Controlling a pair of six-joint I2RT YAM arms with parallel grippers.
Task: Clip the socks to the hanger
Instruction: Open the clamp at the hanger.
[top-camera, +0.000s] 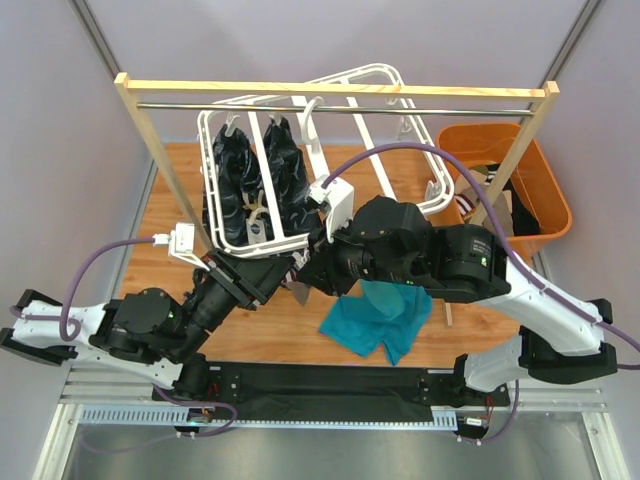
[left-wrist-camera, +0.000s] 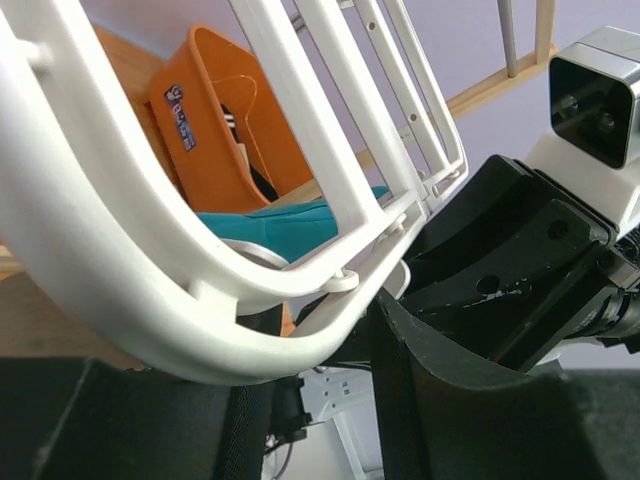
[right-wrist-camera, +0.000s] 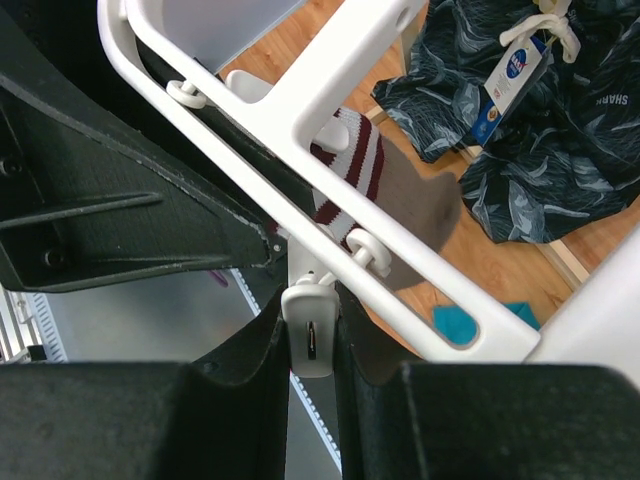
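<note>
Black fingers of the right gripper (right-wrist-camera: 310, 345) are clenched on a small white plastic clip (right-wrist-camera: 309, 312) dangling under the white plastic rectangular hanger (right-wrist-camera: 350, 75). Just beyond, behind the frame bar, the grey-brown sock with red-and-white stripes (right-wrist-camera: 410, 205) lies crosswise, cuff left, toe right. The left gripper (top-camera: 296, 272) is partly open.

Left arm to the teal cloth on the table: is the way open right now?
Probably not: the right arm hangs over the teal cloth, and the left gripper sits by the hanger.
</note>
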